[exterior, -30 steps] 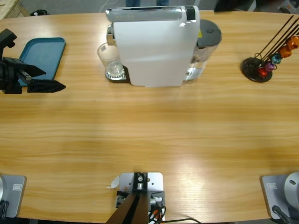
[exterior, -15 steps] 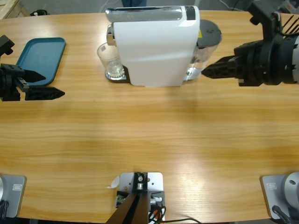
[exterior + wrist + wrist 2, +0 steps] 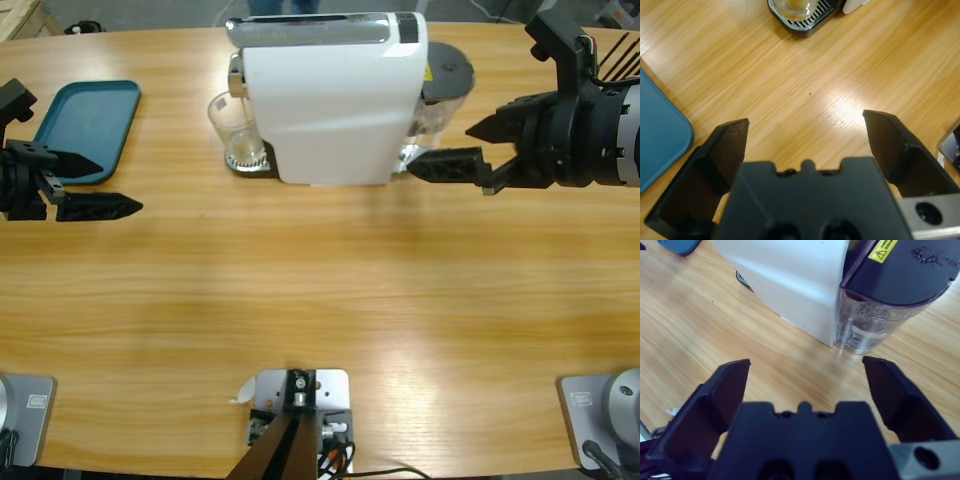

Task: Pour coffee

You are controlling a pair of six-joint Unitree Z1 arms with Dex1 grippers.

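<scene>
A white coffee machine (image 3: pixel 330 100) stands at the table's far middle, also seen in the right wrist view (image 3: pixel 790 275). An empty clear glass (image 3: pixel 233 130) sits on its drip tray on the left side, and shows at the top of the left wrist view (image 3: pixel 797 6). My right gripper (image 3: pixel 440 150) is open just right of the machine, level with the clear water tank (image 3: pixel 885 310), holding nothing. My left gripper (image 3: pixel 120 186) is open and empty near the left edge, well apart from the glass.
A teal tray (image 3: pixel 90 125) lies at the far left, just behind the left gripper, and also shows in the left wrist view (image 3: pixel 660 135). Thin black rods of a capsule stand (image 3: pixel 612 55) show behind the right arm. Bare wood fills the near half of the table.
The right arm came in from the right edge toward the water tank, then its jaws opened. The left gripper drifted slightly nearer and stayed open.
</scene>
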